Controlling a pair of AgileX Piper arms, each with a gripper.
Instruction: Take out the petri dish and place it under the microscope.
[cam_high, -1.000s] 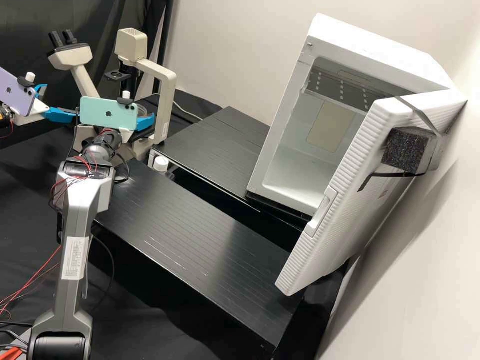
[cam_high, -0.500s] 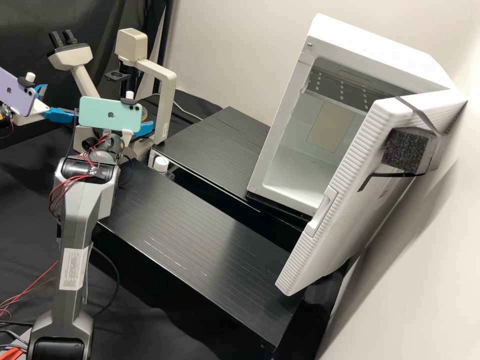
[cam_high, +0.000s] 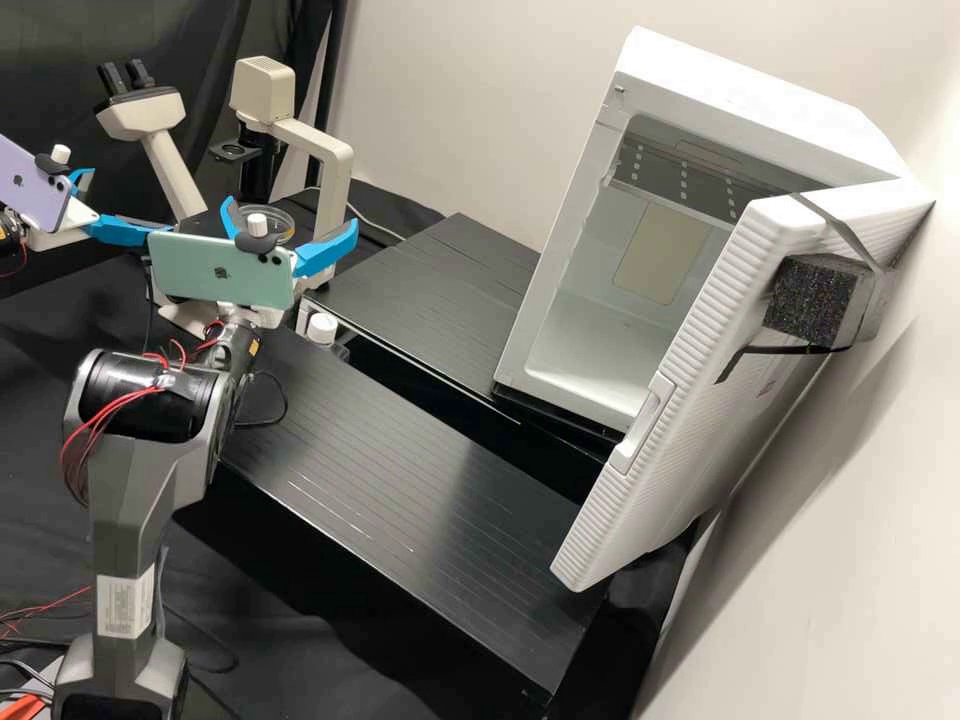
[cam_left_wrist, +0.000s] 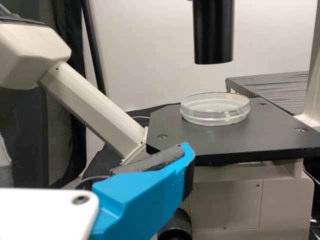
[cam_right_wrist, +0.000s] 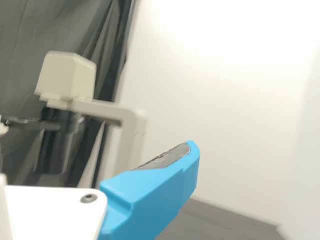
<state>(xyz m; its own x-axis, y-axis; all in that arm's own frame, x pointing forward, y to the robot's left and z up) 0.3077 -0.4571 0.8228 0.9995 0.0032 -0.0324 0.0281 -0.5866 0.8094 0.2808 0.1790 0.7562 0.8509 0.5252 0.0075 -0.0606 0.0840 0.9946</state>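
The right gripper has its fingers spread wide; left of it, the left gripper gapes too. Just beyond the left one, the petri dish lies flat, broad face up, round rather than long, on the microscope's black stage. Rightward stands an open white cabinet; behind, a pale wall and dark curtain.

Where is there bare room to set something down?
The near platform, from right arm to open door; the far platform, from microscope to white cabinet. Crowded: the microscope's stage, holding the petri dish, with the left gripper and right gripper nearby.
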